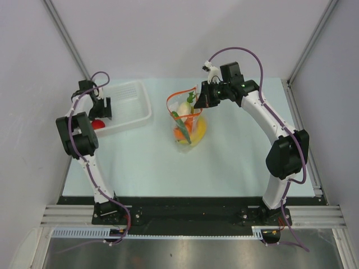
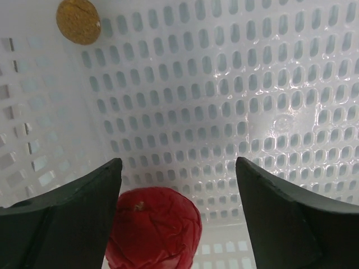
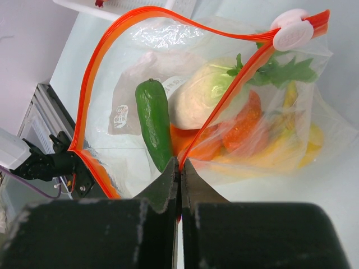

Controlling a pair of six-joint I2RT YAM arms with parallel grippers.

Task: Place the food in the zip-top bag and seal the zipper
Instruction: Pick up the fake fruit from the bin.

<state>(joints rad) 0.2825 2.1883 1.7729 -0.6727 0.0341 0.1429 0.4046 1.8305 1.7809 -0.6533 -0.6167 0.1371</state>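
The clear floppy plastic bag (image 3: 331, 129) gapes, its red-orange zipper strip (image 3: 91, 84) curling (one white slider (image 3: 291, 35)); right claw (image 3: 180, 168) pinches that strip, left claw (image 2: 178, 165) spread around one crinkly red fruit (image 2: 154, 227).

A crinkled round red toy fruit (image 2: 154, 227) lies at the near edge of the white perforated plastic tray (image 2: 224, 101), between the left gripper's (image 2: 178, 168) spread black fingers (image 2: 67, 213). A brown cork-like disc (image 2: 78, 21) sits toward the tray's far left corner.

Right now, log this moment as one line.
left pincer: open above red fruit in tray | right pincer: shut on zip-top bag rim | bagged: green pepper, radish, carrot | zipper: unsealed
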